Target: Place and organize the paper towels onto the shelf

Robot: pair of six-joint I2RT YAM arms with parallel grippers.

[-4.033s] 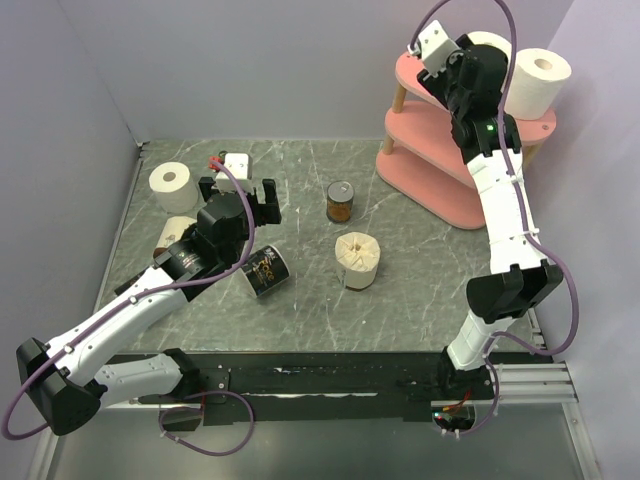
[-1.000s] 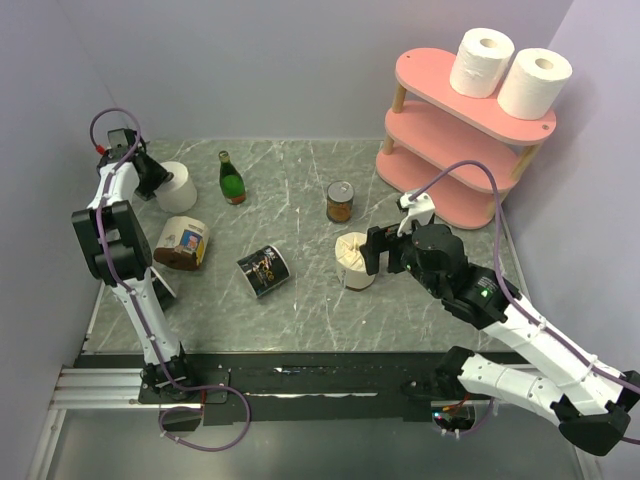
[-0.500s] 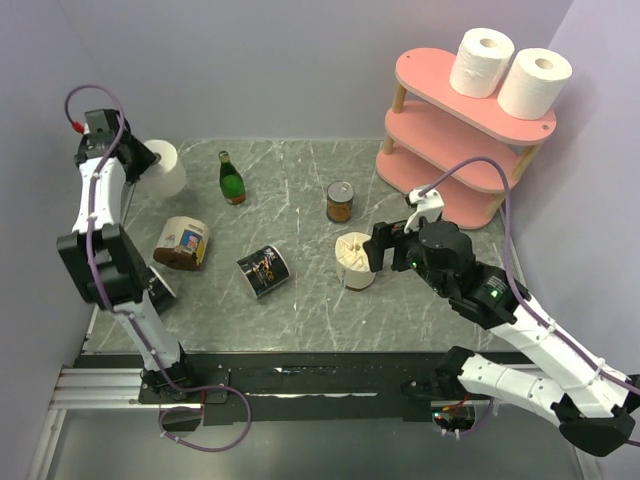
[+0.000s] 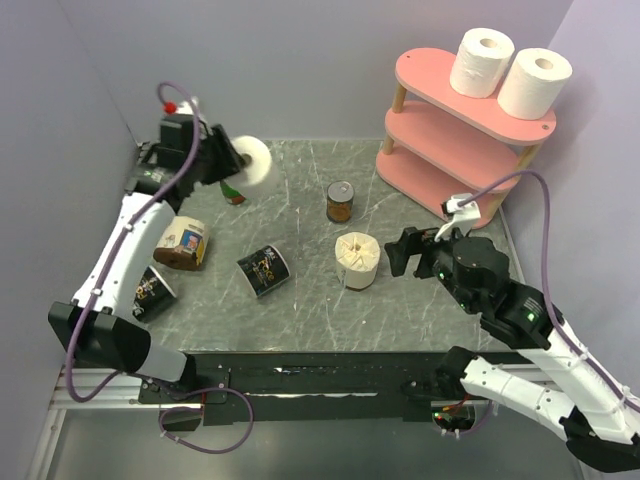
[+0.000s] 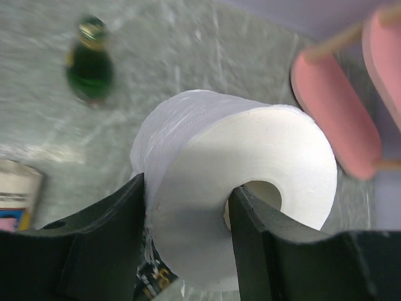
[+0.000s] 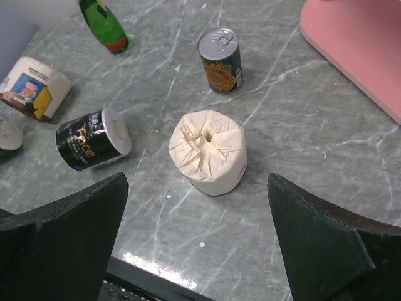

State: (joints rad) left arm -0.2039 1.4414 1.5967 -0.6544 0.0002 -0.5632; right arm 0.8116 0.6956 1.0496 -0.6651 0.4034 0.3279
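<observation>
Three plain white paper towel rolls (image 4: 481,62); one pink three-tier oval shelf (image 4: 430,130); one green glass bottle (image 6: 105,26); one labelled tin can (image 4: 340,201); one cream paper-wrapped roll (image 4: 357,260); three printed cylindrical containers (image 4: 264,271).

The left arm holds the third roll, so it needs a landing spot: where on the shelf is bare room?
The top board is bare at its left end, beside the two paper towels filling its right half. The middle board and bottom board look bare where visible, but headroom looks low. The table is mostly open around the can and wrapped roll.
</observation>
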